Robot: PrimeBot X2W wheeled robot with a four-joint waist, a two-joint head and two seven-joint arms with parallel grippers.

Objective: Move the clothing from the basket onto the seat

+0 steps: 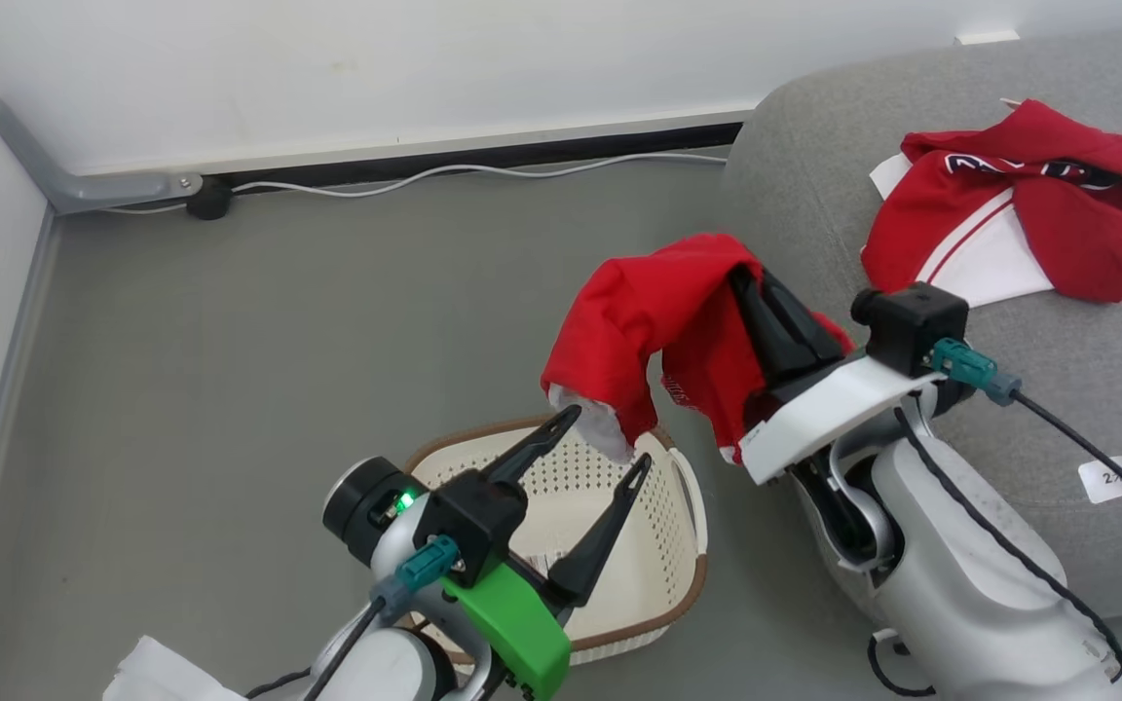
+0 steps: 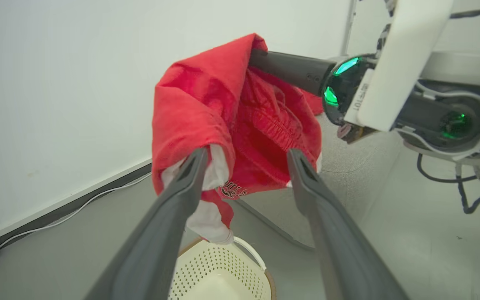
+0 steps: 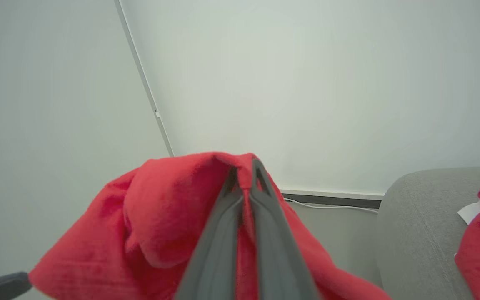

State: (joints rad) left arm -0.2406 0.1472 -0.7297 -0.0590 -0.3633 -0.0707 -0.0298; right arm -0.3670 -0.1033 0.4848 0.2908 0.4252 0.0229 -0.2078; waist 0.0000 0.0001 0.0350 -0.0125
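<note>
A white cable (image 1: 444, 169) is lying along the dark baseboard (image 1: 619, 142), where pale walls (image 1: 327, 68) are meeting grey floor (image 1: 230, 341).

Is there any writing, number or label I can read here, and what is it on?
"2" and a cut-off character: white tag on a black cable.
Lettering on the folded garment on the seat: unreadable.
Lettering on the held garment: upside down, blurred.
Print on the robot's white bracket: too small.
</note>
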